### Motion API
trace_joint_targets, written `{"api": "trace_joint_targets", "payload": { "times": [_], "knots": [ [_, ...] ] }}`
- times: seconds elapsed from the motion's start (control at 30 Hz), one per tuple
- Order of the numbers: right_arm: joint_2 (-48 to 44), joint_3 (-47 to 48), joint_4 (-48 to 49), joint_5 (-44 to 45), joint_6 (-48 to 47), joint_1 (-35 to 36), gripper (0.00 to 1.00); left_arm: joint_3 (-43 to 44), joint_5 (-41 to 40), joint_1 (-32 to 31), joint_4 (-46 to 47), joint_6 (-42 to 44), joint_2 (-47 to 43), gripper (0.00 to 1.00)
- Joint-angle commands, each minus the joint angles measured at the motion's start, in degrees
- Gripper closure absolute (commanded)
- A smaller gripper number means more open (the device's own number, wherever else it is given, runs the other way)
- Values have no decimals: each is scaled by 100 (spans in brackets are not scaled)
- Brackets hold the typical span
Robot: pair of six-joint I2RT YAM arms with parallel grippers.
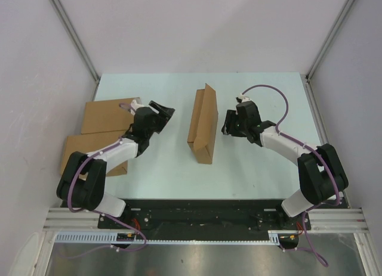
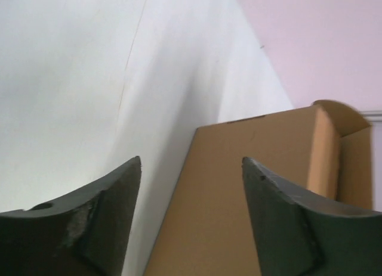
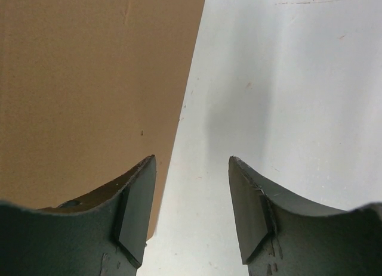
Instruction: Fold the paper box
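- Centrally, the box [image 1: 203, 124] stands on edge on the table [image 1: 262, 91], with its long side running from 12 to 6 o'clock in the top view.
- It looks folded up into a narrow upright slab, with broad brown faces toward 9 and 3 o'clock.
- At 9 o'clock of the box, the left gripper [image 1: 164, 114] hangs a little apart from it, with its jaws spread and nothing between them.
- The left wrist view shows both dark fingers [image 2: 101, 216] wide apart on the left gripper [image 2: 191, 163]. Beyond them is the box [image 2: 262, 139], whose end is open, with a rounded flap at 2 o'clock.
- At 3 o'clock of the box, the right gripper [image 1: 228, 122] sits near the broad face without touching it.
- The right wrist view shows the right gripper [image 3: 191, 160] parted and empty. The box [image 3: 89, 79] fills the 10 o'clock side and bare table [image 3: 286, 79] the 2 o'clock side.
- Whether the left-hand finger [image 3: 134, 210] in that view brushes the cardboard cannot be told.
- Two flat boxes [image 1: 107, 115] lie overlapping at the table's 9 o'clock edge, partly under the left arm.
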Motion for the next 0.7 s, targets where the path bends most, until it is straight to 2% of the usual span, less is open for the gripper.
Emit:
{"api": "trace_joint_targets", "payload": {
  "times": [0.0, 0.1, 0.2, 0.37, 0.4, 0.67],
  "knots": [
    [-81, 206, 55, -29, -1, -101, 42, -311, 1063, 378, 1419, 283, -310, 20],
    [-125, 206, 82, -47, 96, -206, 40, -383, 1706, 563, 2272, 292, -188, 15],
    [-204, 198, 222, -221, 219, -312, 36, -85, 2479, 546, 2512, 424, 172, 14],
    [-275, 198, 670, -477, 465, -347, 32, -58, 3062, 414, 3399, 134, 744, 14],
    [-275, 198, 706, -512, 500, -347, 32, 21, 3123, 388, 3375, 143, 814, 9],
    [-187, 198, 820, -565, 527, -365, 32, 346, 3387, 115, 3129, 591, 885, 7]
  ]
}}
